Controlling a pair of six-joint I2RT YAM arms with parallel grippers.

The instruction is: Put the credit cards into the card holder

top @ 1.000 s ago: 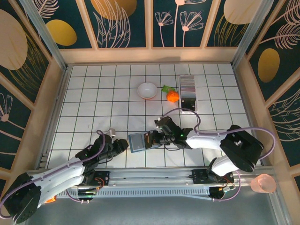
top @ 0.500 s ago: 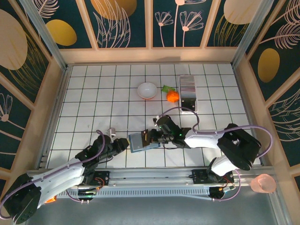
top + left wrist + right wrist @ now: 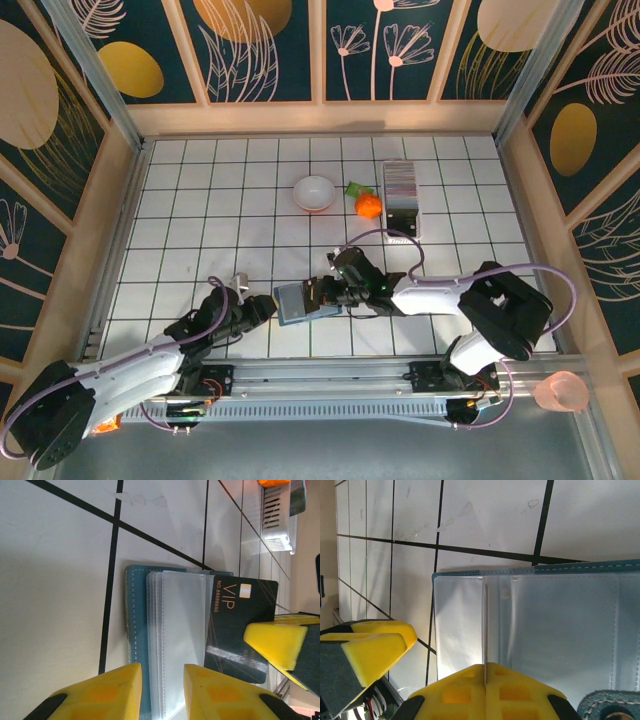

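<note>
The teal card holder (image 3: 293, 303) lies open on the white tiles, its clear sleeves (image 3: 175, 630) facing up. My right gripper (image 3: 322, 296) is shut on a black VIP credit card (image 3: 239, 625). That card appears edge-on (image 3: 484, 625) in the right wrist view, reaching over the sleeves (image 3: 560, 630). Whether it sits inside a pocket I cannot tell. My left gripper (image 3: 162, 690) stands with its yellow fingers a little apart at the holder's near edge (image 3: 133, 625), gripping nothing. A striped grey-white stack of credit cards (image 3: 402, 180) stands in a rack at the back right.
A white bowl (image 3: 314, 192) and an orange toy fruit (image 3: 368, 204) sit at the back, near the white card rack (image 3: 404, 216). A small metal piece (image 3: 238, 281) is fixed to the left arm. Wooden walls ring the tiled floor (image 3: 180, 220).
The right gripper has edged the card slightly left, further over the holder. The left gripper has crept a touch closer to the holder.
</note>
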